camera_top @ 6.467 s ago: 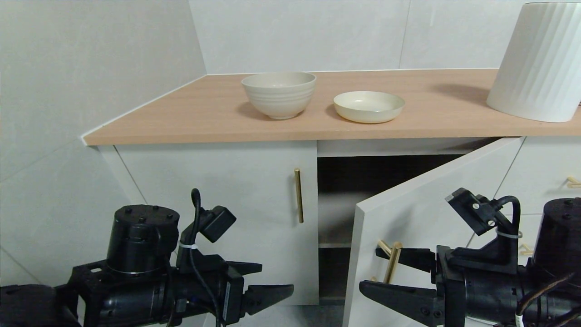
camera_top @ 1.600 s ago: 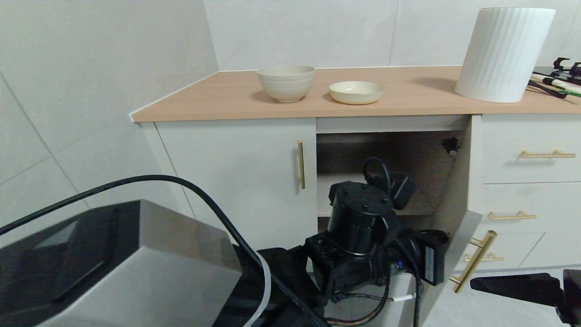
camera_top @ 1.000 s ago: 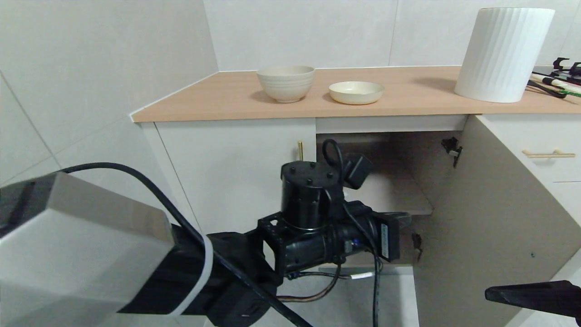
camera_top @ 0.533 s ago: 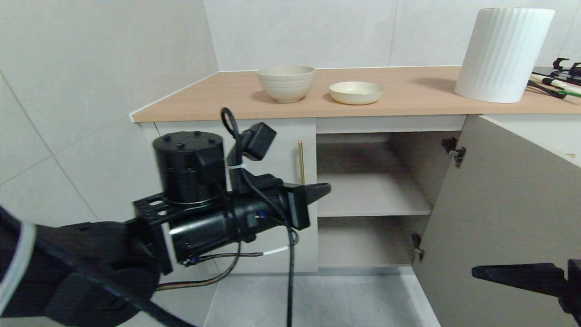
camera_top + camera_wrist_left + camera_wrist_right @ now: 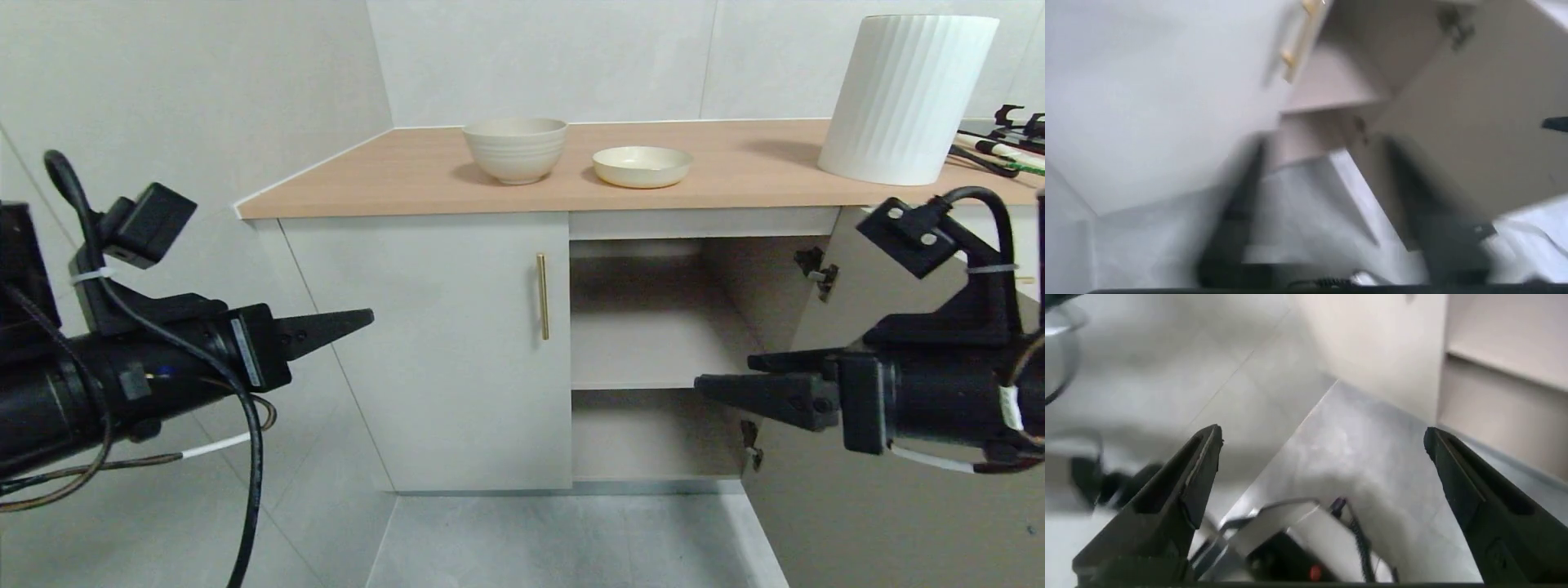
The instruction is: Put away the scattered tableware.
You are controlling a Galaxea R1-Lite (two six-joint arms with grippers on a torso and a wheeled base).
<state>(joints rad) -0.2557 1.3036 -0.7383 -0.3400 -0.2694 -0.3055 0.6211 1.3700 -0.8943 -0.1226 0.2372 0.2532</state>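
A deep ribbed cream bowl (image 5: 514,149) and a shallow cream dish (image 5: 642,166) stand side by side on the wooden countertop (image 5: 392,184). Below them the cabinet's right half is open, with a bare shelf (image 5: 653,355) inside. My left gripper (image 5: 351,318) hangs low at the left, in front of the wall and well below the counter. Its fingers (image 5: 1237,220) are spread open and empty in the left wrist view. My right gripper (image 5: 731,371) is at the right, level with the shelf and pointing toward the opening. Its fingers (image 5: 1184,490) are wide open with nothing between them.
The open cabinet door (image 5: 849,506) stands swung out at the right, behind my right arm. The left door (image 5: 441,343) with its gold handle (image 5: 542,296) is closed. A tall white ribbed container (image 5: 902,98) and some tools (image 5: 996,147) sit on the counter's right end.
My left arm has swung from in front of the open cabinet out to the left. My right arm has risen into view at the right. The door is swung fully open.
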